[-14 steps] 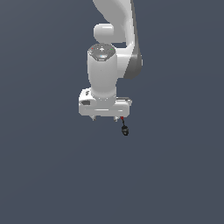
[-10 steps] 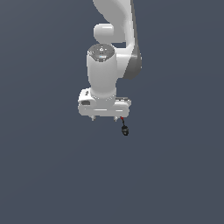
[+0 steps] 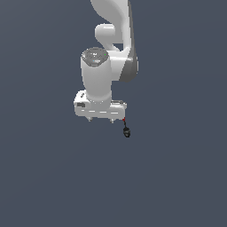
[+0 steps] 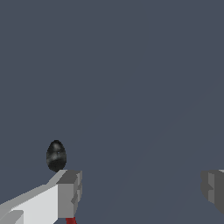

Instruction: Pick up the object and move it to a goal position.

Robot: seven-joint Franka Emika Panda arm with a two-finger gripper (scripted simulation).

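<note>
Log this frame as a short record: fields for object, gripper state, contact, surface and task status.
object: tiny black item with rounded bulb, thin stem, small red tip
gripper: gripper open, fingers wide apart, nothing between them
contact: item sits beside one finger, outside the gap; whether they touch is unclear
surface: plain dark grey ground, no goal marker visible
task status: item not grasped

glossy black object point(image 4: 56, 155), matt white gripper point(image 4: 140, 192)
</note>
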